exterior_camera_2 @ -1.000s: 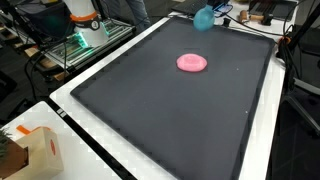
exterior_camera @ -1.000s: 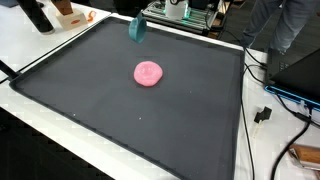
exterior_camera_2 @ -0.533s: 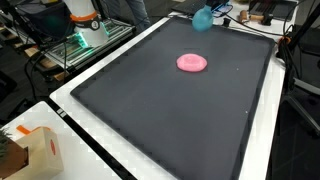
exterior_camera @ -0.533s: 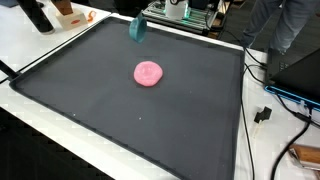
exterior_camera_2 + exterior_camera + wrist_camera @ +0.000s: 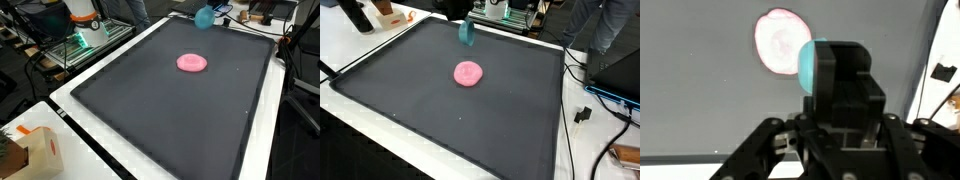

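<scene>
My gripper [image 5: 837, 72] fills the wrist view as a black block, with its fingers together on a teal object [image 5: 806, 62]. A round pink disc [image 5: 779, 40] lies on the dark mat just beyond it. In both exterior views the teal object [image 5: 466, 32] [image 5: 204, 17] hangs over the far edge of the mat. The pink disc [image 5: 468, 73] [image 5: 192, 63] lies flat near the mat's middle. The arm itself is mostly out of frame in both exterior views.
The large black mat [image 5: 440, 120] [image 5: 170, 120] covers a white table. A cardboard box [image 5: 35, 150] stands at one corner. Lab equipment [image 5: 85, 25], cables [image 5: 590, 95] and a person [image 5: 605, 25] are around the edges.
The teal object has shifted slightly sideways and a little lower over the mat's far edge. The pink disc has not moved.
</scene>
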Controlling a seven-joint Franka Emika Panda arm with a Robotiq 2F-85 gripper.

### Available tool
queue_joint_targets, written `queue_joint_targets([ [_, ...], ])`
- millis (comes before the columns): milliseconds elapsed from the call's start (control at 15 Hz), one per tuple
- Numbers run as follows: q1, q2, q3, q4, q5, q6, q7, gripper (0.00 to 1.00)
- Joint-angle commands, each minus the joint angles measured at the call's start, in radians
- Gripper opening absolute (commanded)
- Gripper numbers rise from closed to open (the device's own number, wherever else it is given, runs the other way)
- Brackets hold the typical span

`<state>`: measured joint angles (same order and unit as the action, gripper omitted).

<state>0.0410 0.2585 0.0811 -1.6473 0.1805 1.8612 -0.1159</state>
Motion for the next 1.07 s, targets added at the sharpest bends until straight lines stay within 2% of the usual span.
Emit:
queue_joint_targets([
  [0,-0.070,0.030,0.008,0.018,0.142,-0.047,-0.232,0.25],
  [467,-0.198,0.121,0.007,0.039,0.369,-0.214,-0.615,0.25],
  [733,-0.256,0.194,-0.001,0.075,0.475,-0.368,-0.737,0.25],
  [867,-0.271,0.227,-0.011,0.084,0.511,-0.409,-0.774,0.25],
  [1000,-0.276,0.251,-0.023,0.084,0.531,-0.402,-0.805,0.25],
])
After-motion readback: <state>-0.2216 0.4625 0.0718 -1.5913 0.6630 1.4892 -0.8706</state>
